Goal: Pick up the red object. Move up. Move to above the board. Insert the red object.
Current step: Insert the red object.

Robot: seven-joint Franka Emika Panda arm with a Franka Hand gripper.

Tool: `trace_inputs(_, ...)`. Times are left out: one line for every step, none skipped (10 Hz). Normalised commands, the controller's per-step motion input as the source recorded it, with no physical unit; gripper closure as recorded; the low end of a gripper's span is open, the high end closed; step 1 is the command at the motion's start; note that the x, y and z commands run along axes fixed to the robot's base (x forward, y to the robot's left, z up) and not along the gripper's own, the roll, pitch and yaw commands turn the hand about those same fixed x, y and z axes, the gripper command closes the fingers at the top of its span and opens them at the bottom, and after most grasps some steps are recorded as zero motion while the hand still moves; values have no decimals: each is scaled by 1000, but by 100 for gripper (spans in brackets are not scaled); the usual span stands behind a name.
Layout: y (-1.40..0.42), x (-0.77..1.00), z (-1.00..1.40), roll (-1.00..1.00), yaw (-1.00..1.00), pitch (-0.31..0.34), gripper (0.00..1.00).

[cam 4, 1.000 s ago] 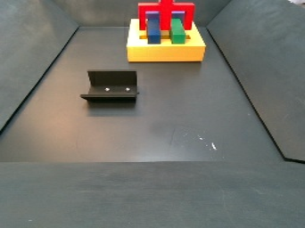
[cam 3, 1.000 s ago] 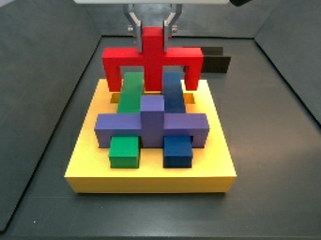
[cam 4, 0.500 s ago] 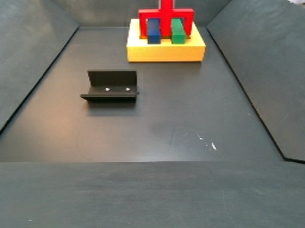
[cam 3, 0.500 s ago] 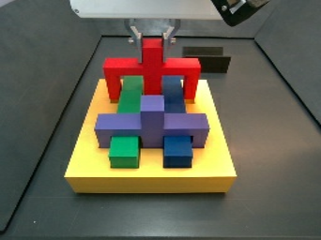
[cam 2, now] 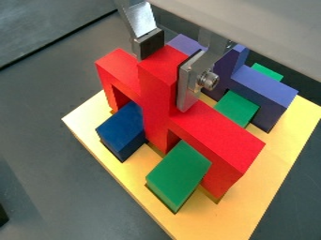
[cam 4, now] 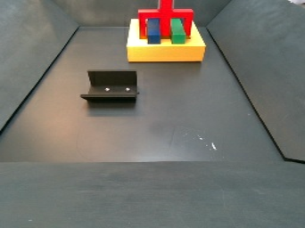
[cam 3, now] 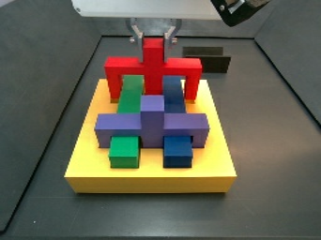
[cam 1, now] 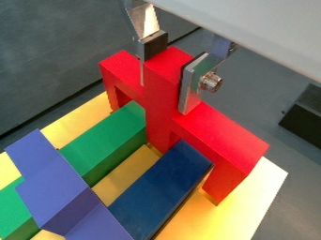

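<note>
The red object (cam 3: 119,67) stands on the far end of the yellow board (cam 3: 150,173), its two legs down on the board astride the green bar (cam 1: 107,141) and the blue bar (cam 1: 170,183). It also shows in both wrist views (cam 1: 207,131) (cam 2: 207,136) and in a side view (cam 4: 150,18). My gripper (cam 1: 164,94) sits straight above it, with the silver fingers (cam 1: 192,82) flat against both sides of the upright stem, shut on it. It shows the same way in a wrist view (cam 2: 160,82) and a side view (cam 3: 153,37).
A purple cross-shaped block (cam 3: 153,122) lies over the green and blue bars toward the board's near end. The dark fixture (cam 4: 111,86) stands on the grey floor apart from the board and shows behind it in a side view (cam 3: 211,62). Dark walls ring the floor.
From a second ago the red object and the gripper have come down onto the board. Over the last half second nothing has visibly moved.
</note>
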Motion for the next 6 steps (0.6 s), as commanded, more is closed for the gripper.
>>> trace_inputs(9, 0, -200, 0, 0, -67, 100)
trace_inputs(3, 0, -203, 7, 43, -67, 100)
trace_inputs(11, 0, -160, 23, 94, -71, 100)
trace_inputs(6, 0, -194, 0, 29, -49, 100)
trace_inputs(43, 20, -200, 0, 0, -26, 100)
trace_inputs(46, 0, -263, 0, 0, -56, 100)
